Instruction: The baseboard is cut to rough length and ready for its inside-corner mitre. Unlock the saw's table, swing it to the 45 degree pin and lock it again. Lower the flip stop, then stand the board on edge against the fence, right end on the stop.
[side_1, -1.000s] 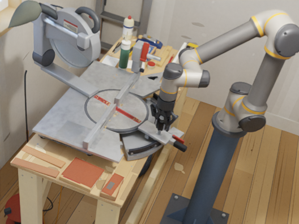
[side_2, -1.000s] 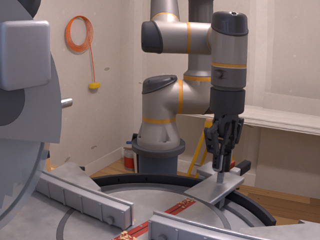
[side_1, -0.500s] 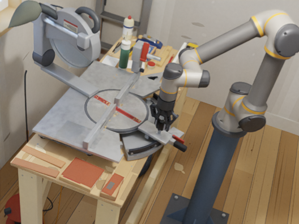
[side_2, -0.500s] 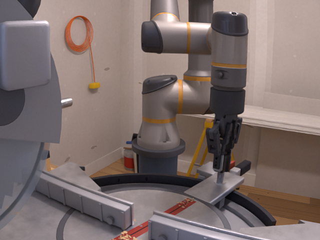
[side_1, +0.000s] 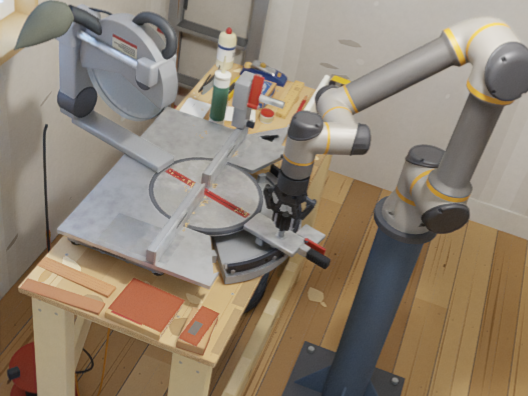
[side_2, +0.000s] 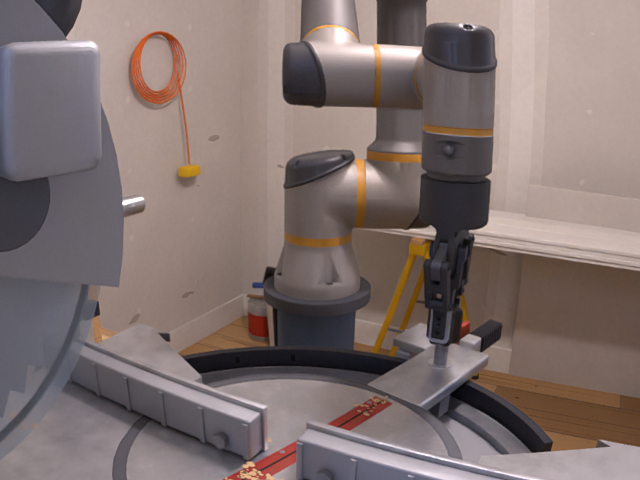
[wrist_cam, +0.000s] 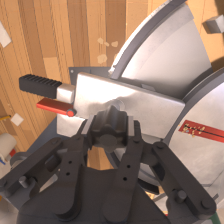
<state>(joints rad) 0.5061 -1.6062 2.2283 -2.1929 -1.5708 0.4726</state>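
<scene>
My gripper stands upright over the saw table's front arm, clamped on the dark lobed lock knob there. The knob's post rises from the arm plate. A red lever and a black handle stick out of the arm's end. The round table carries a red kerf strip. The fence crosses it. The flip stop stands raised with its red part up. The baseboard lies flat on the yellow trestles.
The saw head is raised at the rear left. Glue bottles and small tools crowd the far end of the bench. Wood offcuts lie on the near end. The wooden floor lies below the arm's end.
</scene>
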